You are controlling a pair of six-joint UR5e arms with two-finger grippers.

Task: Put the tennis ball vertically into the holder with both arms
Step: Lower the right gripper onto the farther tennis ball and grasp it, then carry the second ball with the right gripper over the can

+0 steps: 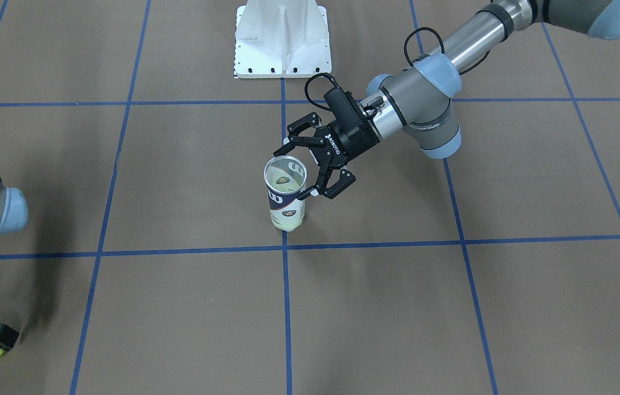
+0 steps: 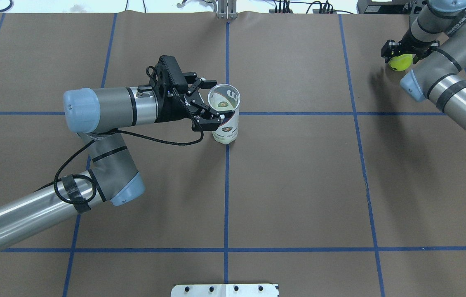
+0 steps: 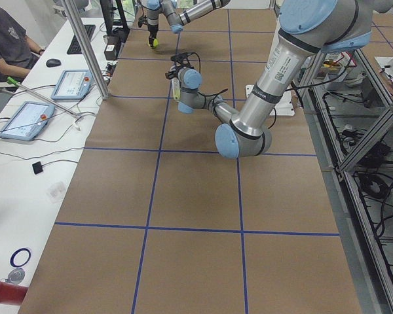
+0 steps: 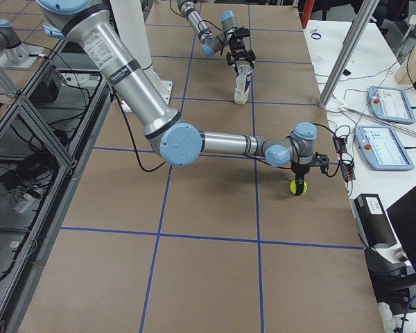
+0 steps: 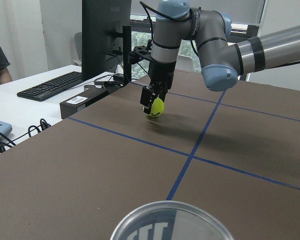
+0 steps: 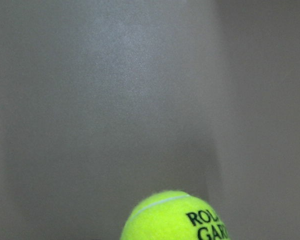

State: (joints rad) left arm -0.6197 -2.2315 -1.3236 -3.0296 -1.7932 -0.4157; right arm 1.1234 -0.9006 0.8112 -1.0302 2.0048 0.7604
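The clear plastic cylindrical tube with a silver rim and white and navy label [image 1: 286, 200] stands upright mid-table on the brown, blue-taped table [image 2: 299, 185]. The black left gripper [image 2: 216, 102] has a finger either side of its top; I cannot tell whether they press it. Well apart, the black right gripper [image 5: 155, 100] is closing on a yellow-green tennis ball [image 6: 175, 217].
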